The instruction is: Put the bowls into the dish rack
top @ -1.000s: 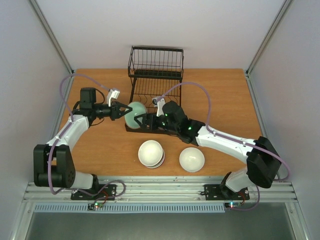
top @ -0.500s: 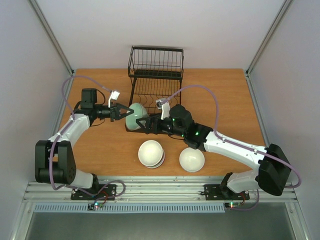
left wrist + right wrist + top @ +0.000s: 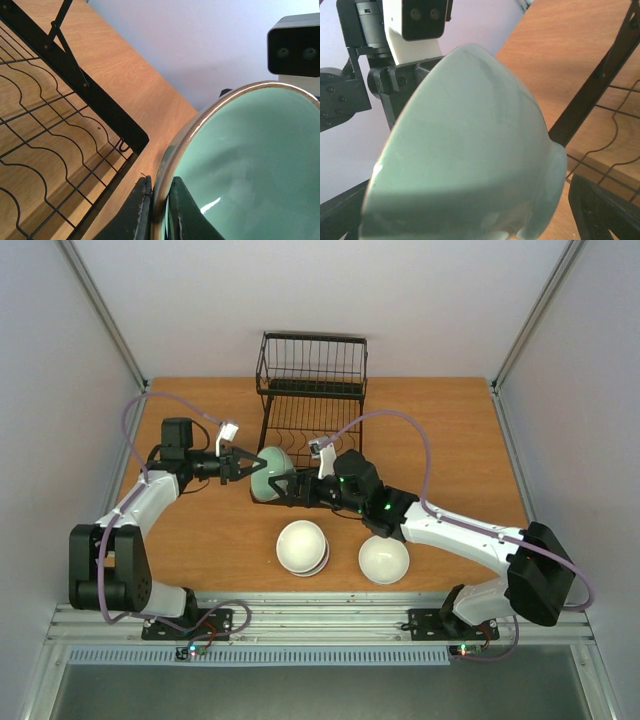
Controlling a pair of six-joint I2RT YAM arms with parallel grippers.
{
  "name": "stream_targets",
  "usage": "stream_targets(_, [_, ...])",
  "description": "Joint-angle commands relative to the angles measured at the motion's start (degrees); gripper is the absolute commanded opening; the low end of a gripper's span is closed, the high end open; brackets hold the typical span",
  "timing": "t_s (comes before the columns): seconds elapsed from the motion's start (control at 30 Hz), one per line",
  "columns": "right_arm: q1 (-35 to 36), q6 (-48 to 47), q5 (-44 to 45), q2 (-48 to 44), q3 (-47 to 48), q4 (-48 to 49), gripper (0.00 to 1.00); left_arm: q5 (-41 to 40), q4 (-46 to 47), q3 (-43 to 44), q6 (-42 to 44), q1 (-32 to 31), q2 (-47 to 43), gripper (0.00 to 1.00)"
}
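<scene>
A pale mint-green bowl (image 3: 271, 470) is held on edge at the front left corner of the black wire dish rack (image 3: 312, 390). My left gripper (image 3: 245, 464) is shut on the bowl's rim; in the left wrist view its fingers (image 3: 159, 182) pinch the rim of the bowl (image 3: 250, 165). My right gripper (image 3: 287, 486) is open, its fingers spread to either side of the bowl's outer base (image 3: 470, 150). A stack of white bowls (image 3: 302, 545) and a single white bowl (image 3: 383, 558) sit on the table near the front.
The rack's tall basket section (image 3: 311, 362) stands at the far end, and its flat tray (image 3: 60, 150) lies beside the held bowl. A rack bar (image 3: 600, 85) runs close to my right fingers. The wooden table (image 3: 190, 530) is walled on three sides.
My right arm's elbow swung out to the right and then came back a little, with its gripper staying at the bowl. The bowl and my left gripper barely moved.
</scene>
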Motion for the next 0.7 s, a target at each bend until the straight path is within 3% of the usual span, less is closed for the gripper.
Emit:
stream_targets(0.0, [0.35,3.56,-3.47,1.83,-0.06,5.24,0.98,3.36,3.75,-0.15,-1.59,-0.08,-3.05,0.00])
stream_targets(0.1, [0.35,5.33,-5.58,2.48,-0.21,7.34,0.95,2.71,4.40,-0.55,-1.73,-0.08,-3.65,0.00])
stream_targets(0.17, [0.33,5.95,-6.92,2.74,-0.25,8.55,0.83,2.36,4.62,-0.70,-1.77,-0.08,-3.94,0.00])
stream_targets(0.27, [0.35,6.48,-7.89,2.64,-0.38,9.77,0.51,2.24,5.01,-0.80,-2.03,-0.08,-4.08,0.00])
stream_targets(0.37, [0.35,6.28,-7.15,1.99,-0.60,9.65,0.11,2.07,5.21,-0.89,-2.03,-0.08,-4.11,0.00])
stream_targets(0.4, [0.35,5.97,-6.78,1.75,-0.71,9.52,0.05,1.99,5.27,-0.89,-2.04,-0.08,-4.12,0.00])
stream_targets(0.6, [0.35,2.19,-3.14,-0.34,-0.08,5.12,0.01,-0.59,5.30,-0.97,-1.99,-0.08,-4.14,0.00])
stream_targets(0.63, [0.35,1.10,-1.45,-0.79,0.64,2.86,0.01,-1.44,5.29,-1.02,-2.02,-0.08,-4.28,0.02])
stream_targets(0.67, [0.35,-0.05,0.43,-1.20,1.58,0.19,0.01,-2.40,5.28,-1.06,-1.99,-0.08,-4.35,0.11])
